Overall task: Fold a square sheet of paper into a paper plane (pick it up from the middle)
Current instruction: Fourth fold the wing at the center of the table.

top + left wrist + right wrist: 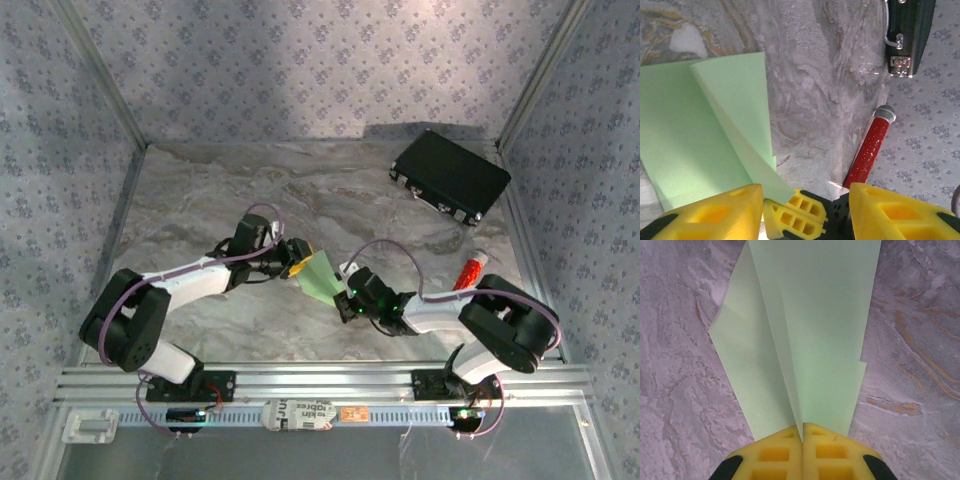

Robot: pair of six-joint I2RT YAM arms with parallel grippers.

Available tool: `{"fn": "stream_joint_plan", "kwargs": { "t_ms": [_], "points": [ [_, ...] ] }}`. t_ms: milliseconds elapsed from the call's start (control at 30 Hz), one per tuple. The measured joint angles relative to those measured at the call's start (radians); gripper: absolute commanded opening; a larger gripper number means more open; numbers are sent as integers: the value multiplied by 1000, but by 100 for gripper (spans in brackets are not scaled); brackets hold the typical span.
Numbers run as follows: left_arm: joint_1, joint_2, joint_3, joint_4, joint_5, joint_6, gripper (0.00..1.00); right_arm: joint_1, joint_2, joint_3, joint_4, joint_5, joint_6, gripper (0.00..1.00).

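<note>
Nearest the arm bases, well on the near side of the black case (450, 177) and to its left, the right gripper (348, 290) is seen with its two yellow fingers pressed flat together. In the right wrist view the right gripper (802, 432) is clamped on the narrow end of the green paper (815, 315), right on a centre crease.

The green paper (320, 275) is held between the two grippers, well apart from the black case, towards the middle of the marble table (200, 200). Several folds can be made out: overlapping layers run lengthwise and taper towards the pinched end, while the far end is left broad and square-cut. The work is judged to be roughly midway. A point and a spine have been formed, but a narrow dart has not yet been reached, and the wing folds appear to be left.

Just beyond the paper, further left of the case, the left gripper (298, 258) is found. In its own view the left gripper (806, 200) is seen with jaws standing partly apart; a corner of a raised flap of the paper (690, 140) reaches in between them, and nothing is clamped.

A red cylinder (470, 270) lies on the near side of the case, apart from it.
</note>
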Motion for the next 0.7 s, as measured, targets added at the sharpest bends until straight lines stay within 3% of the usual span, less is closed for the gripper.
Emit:
{"fn": "stream_joint_plan", "kwargs": {
  "t_ms": [367, 700],
  "points": [
    [-1, -23, -61, 10, -3, -10, 15, -47, 38, 19, 28, -108, 83, 5],
    [-65, 47, -68, 124, 1, -37, 10, -85, 61, 19, 70, -193, 157, 5]
  ]
}}
